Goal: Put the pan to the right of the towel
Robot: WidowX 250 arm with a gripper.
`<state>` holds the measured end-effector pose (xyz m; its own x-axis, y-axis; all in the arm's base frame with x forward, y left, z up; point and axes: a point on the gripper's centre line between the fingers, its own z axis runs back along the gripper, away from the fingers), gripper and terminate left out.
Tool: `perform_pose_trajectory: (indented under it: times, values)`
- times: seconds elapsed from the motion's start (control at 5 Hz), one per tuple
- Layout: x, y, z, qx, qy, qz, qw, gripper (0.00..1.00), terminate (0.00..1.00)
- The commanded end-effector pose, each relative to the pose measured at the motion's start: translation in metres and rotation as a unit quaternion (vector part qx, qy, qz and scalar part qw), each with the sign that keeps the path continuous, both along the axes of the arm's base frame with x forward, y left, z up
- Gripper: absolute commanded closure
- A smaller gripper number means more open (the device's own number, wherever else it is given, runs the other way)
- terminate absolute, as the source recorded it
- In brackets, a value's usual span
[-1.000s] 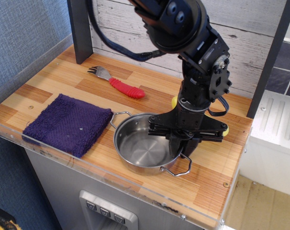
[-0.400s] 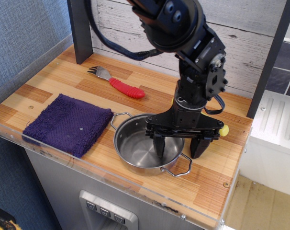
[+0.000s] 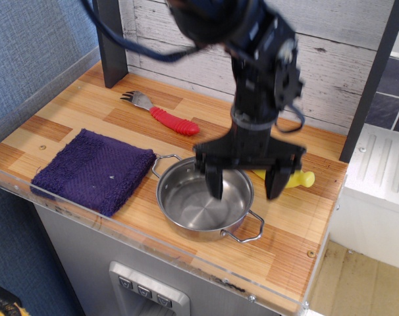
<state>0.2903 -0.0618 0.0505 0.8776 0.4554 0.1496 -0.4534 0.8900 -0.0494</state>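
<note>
The pan (image 3: 203, 209), a small shiny steel pot with two wire loop handles, rests on the wooden counter just right of the dark purple towel (image 3: 93, 170). Its left handle nearly touches the towel's edge. My gripper (image 3: 244, 182) hangs above the pan's right rim, open and empty. One finger (image 3: 214, 182) is over the pan's inside and the other finger (image 3: 276, 182) is outside to the right. The gripper is a little above the pan and does not touch it.
A fork with a red handle (image 3: 161, 114) lies at the back of the counter. A yellow object (image 3: 288, 178) lies behind the gripper, right of the pan. A dark post (image 3: 110, 41) stands at the back left. The counter's front edge has a clear plastic lip (image 3: 186, 253).
The gripper has opened from shut on the pan's right rim, let the pan go and risen above it. The pan stays in place beside the towel.
</note>
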Motion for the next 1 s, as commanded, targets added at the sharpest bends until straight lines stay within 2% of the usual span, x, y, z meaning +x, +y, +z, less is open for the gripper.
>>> perform_pose_trajectory:
  times: [0.0,0.2,0.6,0.8]
  values:
    - [-0.008,0.006,0.064,-0.039,-0.068,-0.007,0.9968,0.00,0.00]
    - [-0.015,0.013,0.087,-0.048,-0.092,0.009,0.9945,0.00,0.00]
    - [-0.015,0.013,0.087,-0.048,-0.092,0.009,0.9945,0.00,0.00]
    - [-0.015,0.013,0.087,-0.048,-0.092,0.009,0.9945,0.00,1.00]
